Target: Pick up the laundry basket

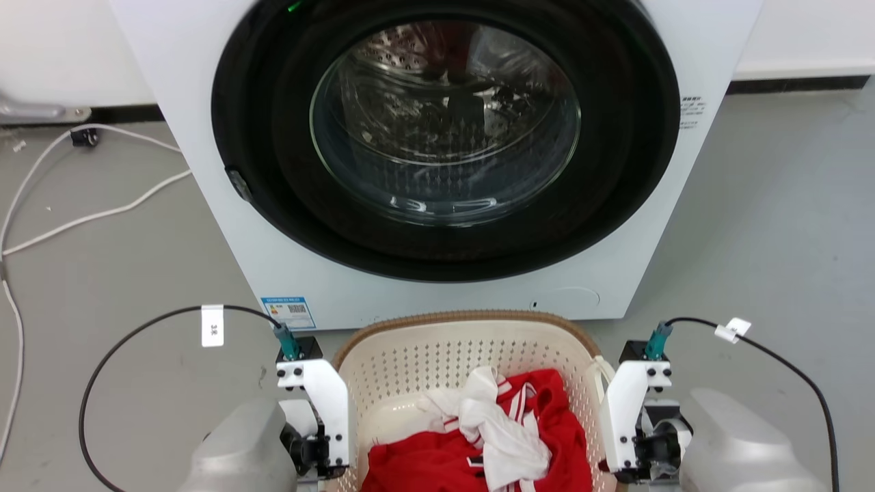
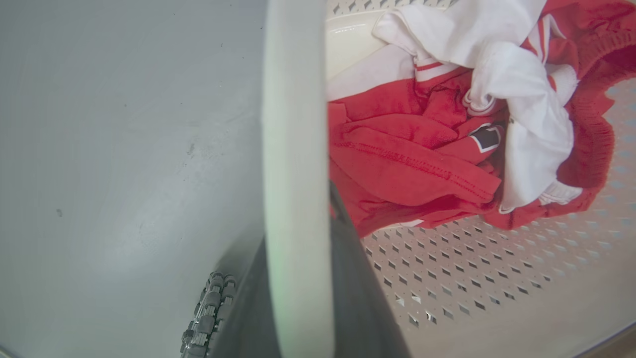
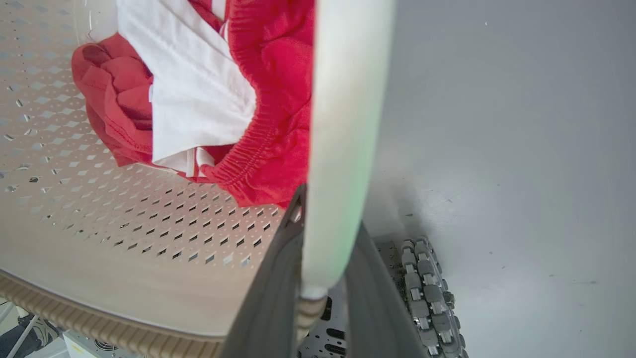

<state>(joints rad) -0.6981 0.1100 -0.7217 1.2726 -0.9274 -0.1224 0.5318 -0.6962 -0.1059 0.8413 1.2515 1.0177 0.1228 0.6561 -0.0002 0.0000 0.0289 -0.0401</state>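
Observation:
The laundry basket (image 1: 465, 318), cream and perforated with a brown woven-look rim, sits low in the head view right in front of the washing machine. Red and white clothes (image 1: 478, 437) lie inside it. My left gripper (image 1: 321, 454) is at its left side and my right gripper (image 1: 632, 454) at its right side. In the left wrist view my left gripper (image 2: 298, 233) is shut on the white side handle (image 2: 293, 149), beside the basket wall (image 2: 472, 278). In the right wrist view my right gripper (image 3: 330, 214) is shut on the other handle (image 3: 348, 124). I cannot tell whether the basket is off the floor.
The white washing machine (image 1: 205, 102), its round glass door (image 1: 444, 130) shut, stands close behind the basket. White cables (image 1: 102, 212) trail over the grey floor at the left. My base's roller wheels (image 2: 208, 313) (image 3: 422, 293) show below each handle. Bare floor lies on both sides.

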